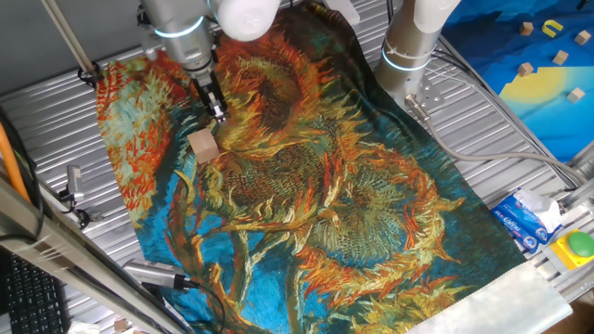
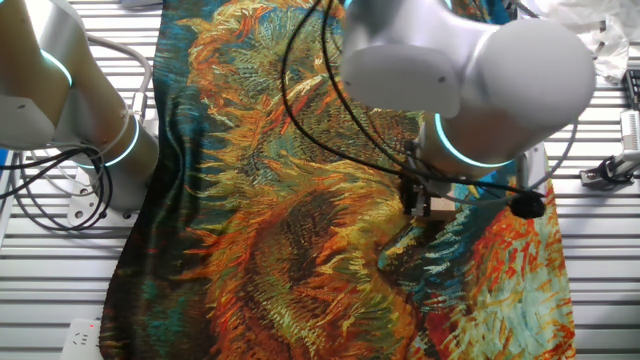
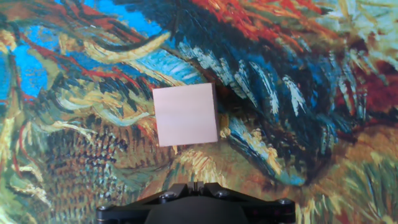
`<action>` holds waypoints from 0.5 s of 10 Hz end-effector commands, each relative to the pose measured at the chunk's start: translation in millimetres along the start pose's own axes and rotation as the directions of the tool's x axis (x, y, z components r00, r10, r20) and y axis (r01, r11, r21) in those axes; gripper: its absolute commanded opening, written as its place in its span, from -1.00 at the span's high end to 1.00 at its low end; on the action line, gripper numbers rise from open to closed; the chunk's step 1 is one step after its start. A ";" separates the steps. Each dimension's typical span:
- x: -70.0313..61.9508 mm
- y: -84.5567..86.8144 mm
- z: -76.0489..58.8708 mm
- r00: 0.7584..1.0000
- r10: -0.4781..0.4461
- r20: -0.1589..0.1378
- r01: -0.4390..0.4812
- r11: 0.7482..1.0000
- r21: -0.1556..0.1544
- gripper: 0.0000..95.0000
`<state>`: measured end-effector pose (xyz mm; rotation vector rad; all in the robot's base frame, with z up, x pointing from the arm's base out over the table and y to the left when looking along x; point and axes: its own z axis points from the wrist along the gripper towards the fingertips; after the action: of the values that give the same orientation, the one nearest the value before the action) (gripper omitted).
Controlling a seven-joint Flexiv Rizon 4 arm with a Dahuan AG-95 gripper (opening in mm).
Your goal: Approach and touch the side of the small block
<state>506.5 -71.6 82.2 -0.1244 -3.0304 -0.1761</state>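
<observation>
The small block [image 1: 203, 146] is a plain light-tan wooden cube lying on the sunflower-patterned cloth [image 1: 353, 213]. My gripper [image 1: 217, 113] hangs just beyond and above it, with a small gap between fingertips and block. In the hand view the block [image 3: 185, 115] lies in the middle, a short way ahead of the gripper [image 3: 194, 185], whose jaws are pressed together with nothing between them. In the other fixed view the block [image 2: 437, 207] shows only partly beside the gripper [image 2: 415, 195], under the arm's wrist.
A second arm's base [image 1: 408, 46] stands at the back of the cloth. A blue and yellow mat [image 1: 548, 65] with tiny wooden pieces lies at the far right. A blue packet [image 1: 520, 218] and a green button [image 1: 580, 243] sit at the right edge.
</observation>
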 end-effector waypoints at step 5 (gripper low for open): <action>4.7 2.0 -3.4 1.000 -0.006 0.005 0.006 1.000 0.005 1.00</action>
<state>503.9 -69.9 85.6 -0.1119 -3.0339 -0.1713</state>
